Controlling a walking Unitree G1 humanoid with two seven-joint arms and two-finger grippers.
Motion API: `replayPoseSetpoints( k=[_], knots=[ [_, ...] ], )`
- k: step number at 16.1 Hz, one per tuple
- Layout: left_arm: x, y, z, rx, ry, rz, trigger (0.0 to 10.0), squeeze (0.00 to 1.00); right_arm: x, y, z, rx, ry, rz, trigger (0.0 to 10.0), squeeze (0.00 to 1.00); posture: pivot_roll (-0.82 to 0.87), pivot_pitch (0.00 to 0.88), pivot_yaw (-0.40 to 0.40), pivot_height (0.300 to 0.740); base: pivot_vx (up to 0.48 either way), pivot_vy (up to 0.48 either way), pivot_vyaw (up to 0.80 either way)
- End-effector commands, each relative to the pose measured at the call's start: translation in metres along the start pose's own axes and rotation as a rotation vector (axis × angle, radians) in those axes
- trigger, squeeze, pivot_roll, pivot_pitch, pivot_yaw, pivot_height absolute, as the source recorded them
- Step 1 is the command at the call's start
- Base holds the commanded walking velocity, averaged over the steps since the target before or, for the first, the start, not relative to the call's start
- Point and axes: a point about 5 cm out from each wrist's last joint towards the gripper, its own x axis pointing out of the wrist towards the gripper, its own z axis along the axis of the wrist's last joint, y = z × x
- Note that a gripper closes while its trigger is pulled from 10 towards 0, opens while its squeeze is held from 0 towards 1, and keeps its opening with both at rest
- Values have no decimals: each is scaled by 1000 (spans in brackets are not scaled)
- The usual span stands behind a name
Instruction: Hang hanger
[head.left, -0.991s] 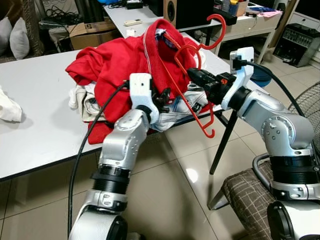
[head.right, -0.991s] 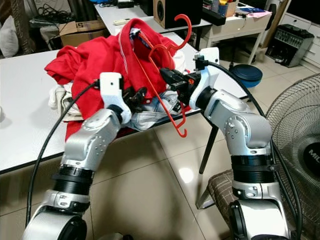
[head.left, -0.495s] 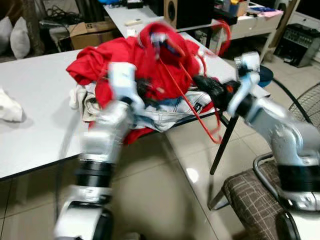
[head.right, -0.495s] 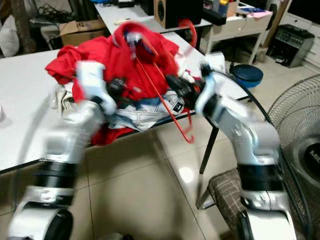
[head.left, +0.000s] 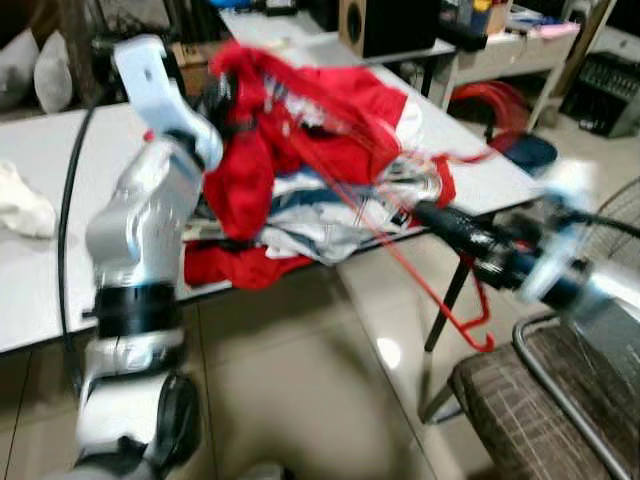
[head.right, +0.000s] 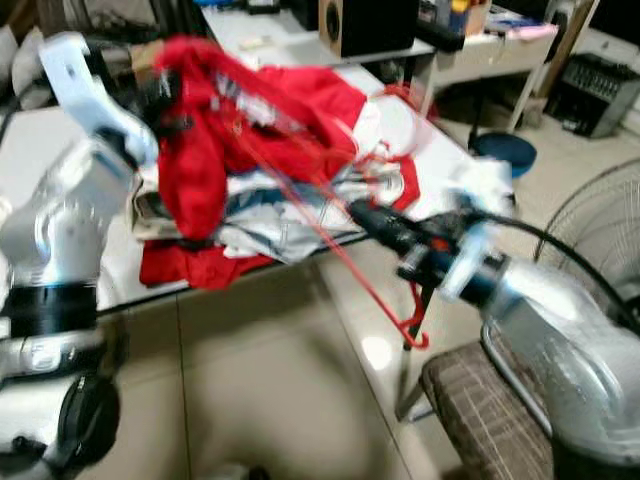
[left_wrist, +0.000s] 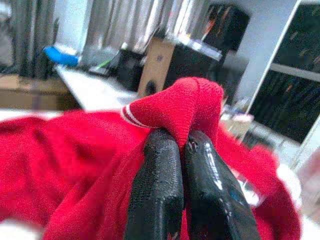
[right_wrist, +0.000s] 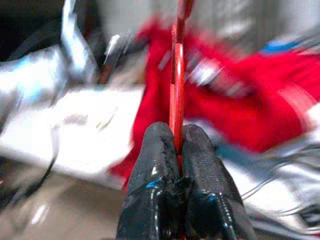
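A red garment (head.left: 300, 120) lies heaped with other clothes on the white table (head.left: 40, 300). My left gripper (head.left: 212, 98) is raised at the table's left side and shut on a ribbed fold of the garment (left_wrist: 186, 100), holding that part up. My right gripper (head.left: 428, 214) sits low at the table's front edge, shut on a thin red hanger (right_wrist: 176, 75). The hanger's wire (head.left: 470, 320) slants from inside the garment down past the table edge toward the floor. Its hook is blurred near the table's right end.
A chair with a checked cushion (head.left: 530, 400) stands close at the lower right, and a floor fan (head.right: 600, 230) is beside it. A blue stool (head.left: 530, 152) sits past the table corner. A white cloth (head.left: 20, 205) lies on the table's left. A black speaker (head.left: 385, 25) stands behind.
My left arm swung up and to the left, lifting the red garment's fold. My right gripper pulled back toward me with the hanger. Both eye views are now blurred.
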Motion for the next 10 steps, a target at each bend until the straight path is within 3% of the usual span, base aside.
replayPoseSetpoints(
  k=[1,3,4,6,10],
  knots=[
    [-1,-2,1,52,20,11,10000,0,-8,2,10,-30,-68,-113,10000,0,-3,0,79,740,0,0,0],
    [-2,-4,0,77,12,16,10000,0,-16,7,8,-34,-132,-277,10000,0,-13,0,90,740,0,0,0],
    [-1,-8,-3,109,18,8,10000,0,-20,5,1,15,-167,-392,10000,0,-14,0,95,740,0,0,0],
    [1,-15,-5,115,15,-6,10000,0,-19,8,-11,66,-174,-498,10000,0,-18,0,102,740,0,0,0],
    [7,-32,-2,138,-5,-52,10000,0,-3,17,-21,75,-169,-568,10000,0,-18,0,102,740,0,0,0]
  ],
)
